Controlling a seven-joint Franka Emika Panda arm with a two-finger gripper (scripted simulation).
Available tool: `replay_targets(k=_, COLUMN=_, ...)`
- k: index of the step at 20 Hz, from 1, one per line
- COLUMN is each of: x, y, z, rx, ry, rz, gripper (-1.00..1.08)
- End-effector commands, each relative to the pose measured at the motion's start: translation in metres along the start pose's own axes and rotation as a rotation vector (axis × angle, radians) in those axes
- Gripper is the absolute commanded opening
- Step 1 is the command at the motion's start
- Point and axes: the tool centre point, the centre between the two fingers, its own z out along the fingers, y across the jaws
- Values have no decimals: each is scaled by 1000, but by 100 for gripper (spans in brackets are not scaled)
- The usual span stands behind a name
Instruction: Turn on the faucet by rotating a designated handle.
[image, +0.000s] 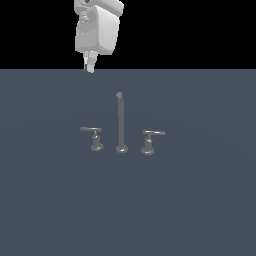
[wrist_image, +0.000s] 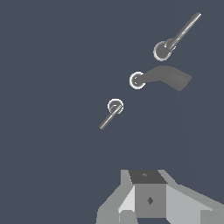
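1. Plainly, the task is hardly begun: nothing touches the faucet (image: 121, 131), and both levers lie level and look untouched. Approach, contact and the turn itself all appear still to be done.
2. Nearest in the exterior view is the lever on the exterior view's right (image: 149, 141). It is a thin straight grey bar on a short flared post, and the bar reaches away from the spout.
3. Just beside it, in the middle of the set, the spout (image: 120, 121) stands upright on a small round base. It is tall, thin and far higher than either lever.
4. On the other side stands the lever on the exterior view's left (image: 94, 138), a mirror twin whose bar also points outward. Which of the two is the designated handle cannot be told from these pictures.
5. The whole set sits near the middle of the flat slate-grey floor (image: 200, 210). From the wrist view it shows as three round bases in a slanting row, with the two bars pointing opposite ways.
6. Farthest and highest is the gripper (image: 90, 66), hanging well apart from the faucet, above it and toward the exterior view's left. Its fingertips point down and grasp nothing. Whether the jaws are spread or closed I cannot tell, since the tips read as one pale stub.
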Motion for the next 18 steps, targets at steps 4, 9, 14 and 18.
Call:
replay_targets(k=4, x=10, y=-21, z=44, rx=-10, ry=21, rz=162, gripper=-100)
replay_targets(k=9, x=20, y=-36, z=84, rx=-16, ry=56, rz=304, gripper=-100)
replay_targets(k=14, x=30, y=-48, z=123, rx=-16, ry=104, rz=442, gripper=-100)
replay_targets(k=18, x=37, y=-55, z=151, rx=-9, ry=146, rz=538, gripper=-100)
